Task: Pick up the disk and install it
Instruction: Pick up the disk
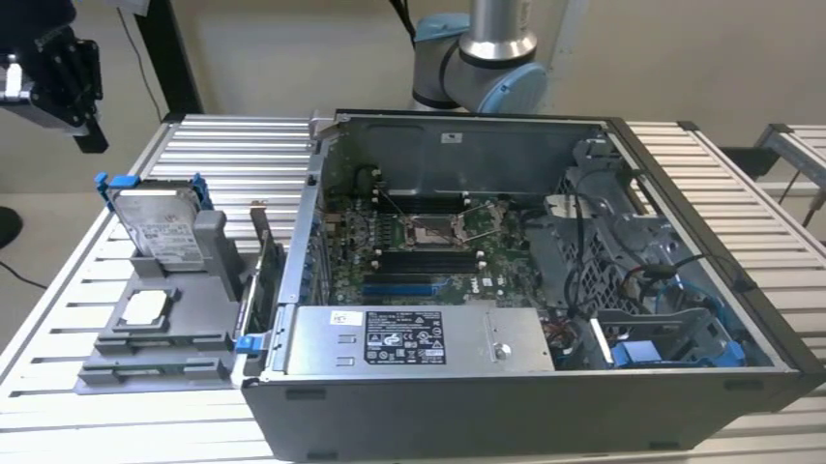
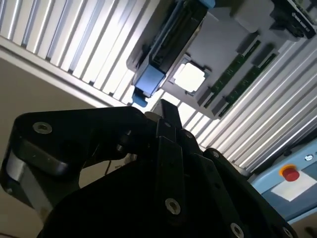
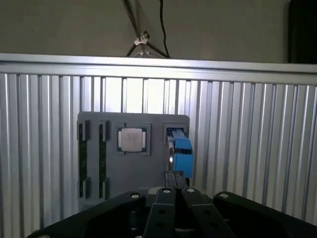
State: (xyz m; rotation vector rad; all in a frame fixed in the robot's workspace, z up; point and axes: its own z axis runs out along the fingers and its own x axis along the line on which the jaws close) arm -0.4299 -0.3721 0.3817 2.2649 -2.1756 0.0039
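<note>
**Disk standing in its holder, gripper apart from it**

A slatted metal table (image 1: pixel 220 145) carries the whole arrangement. On it lies an open computer case (image 1: pixel 516 416), taking up the middle and the exterior view's right, with the arm's base (image 1: pixel 490 58) behind its far wall. Inside the case, a grey power supply (image 1: pixel 413 338) with a black-and-white label sits along the near side. The motherboard (image 1: pixel 413 232) lies beyond it.

A grey holder (image 1: pixel 155 338) rests on the table at the exterior view's left, just beside the case, and appears in both wrist views (image 3: pixel 148 173) (image 2: pixel 223 44). The disk (image 1: pixel 155 227) stands upright in a slot at the holder's far end, label facing the camera and blue frame around its edges. In both wrist views it is seen edge-on (image 3: pixel 182 151) (image 2: pixel 148 82). It is not yet installed.

The gripper (image 1: pixel 85 130) hangs at the far left of the exterior view, well apart from the disk. In both wrist views (image 3: pixel 176 178) (image 2: pixel 166 111) its black fingers are drawn together with nothing between them.

A small silver chip (image 1: pixel 149 306) lies flat on the holder, near the disk (image 3: pixel 132 139) (image 2: pixel 189 78).
</note>
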